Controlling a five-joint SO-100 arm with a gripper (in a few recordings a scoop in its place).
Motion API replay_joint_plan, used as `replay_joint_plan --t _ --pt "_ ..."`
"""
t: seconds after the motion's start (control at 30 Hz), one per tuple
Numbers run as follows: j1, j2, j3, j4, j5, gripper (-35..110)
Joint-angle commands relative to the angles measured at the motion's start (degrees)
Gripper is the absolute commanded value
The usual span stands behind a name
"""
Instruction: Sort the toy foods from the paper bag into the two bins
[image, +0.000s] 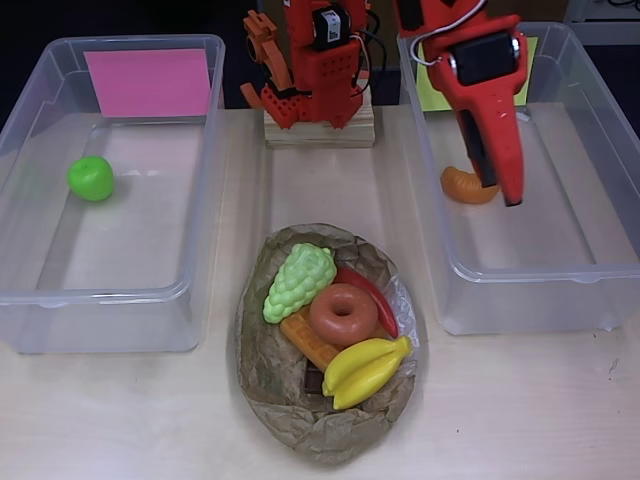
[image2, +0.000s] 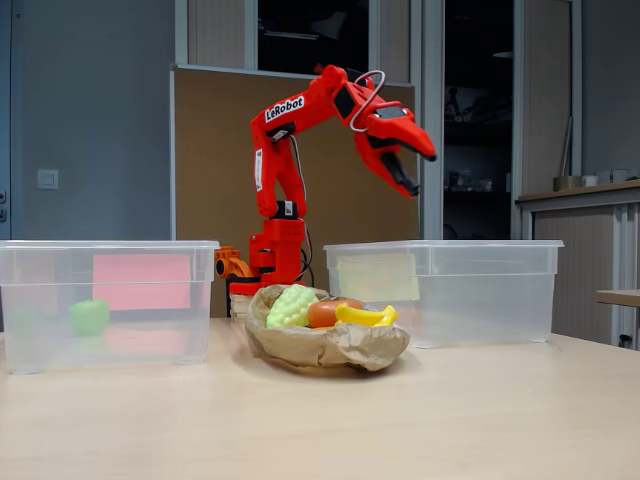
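The paper bag (image: 262, 365) lies at the table's middle, holding pale-green grapes (image: 298, 281), a brown donut (image: 343, 313), a red chili (image: 372, 297), an orange waffle (image: 307, 341), yellow bananas (image: 366, 371) and a dark chocolate bar (image: 314, 381). A green apple (image: 91, 178) sits in the left bin (image: 110, 335), which bears a pink card. An orange croissant (image: 466, 186) lies in the right bin (image: 540, 315), marked by a yellow-green card. My gripper (image: 500, 190) hangs open and empty, high above the right bin (image2: 445, 290), as the fixed view shows (image2: 425, 175).
The arm's base (image: 318, 120) stands on a wooden block at the back, between the two bins. Bare tabletop (image: 520, 420) runs along the front and around the bag.
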Motion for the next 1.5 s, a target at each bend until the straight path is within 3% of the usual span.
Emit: replay_joint_plan --t 0.0,0.2,0.47,1.1,1.47 --pt "5.5 4.1 0.5 2.5 3.4 34" --pt "12.2 7.0 13.7 4.7 21.6 36" --pt "14.9 6.1 26.8 -2.8 29.0 41" --pt "20.3 -12.7 28.1 -18.1 22.5 45" --pt "20.0 -16.4 29.1 -20.0 24.3 43"
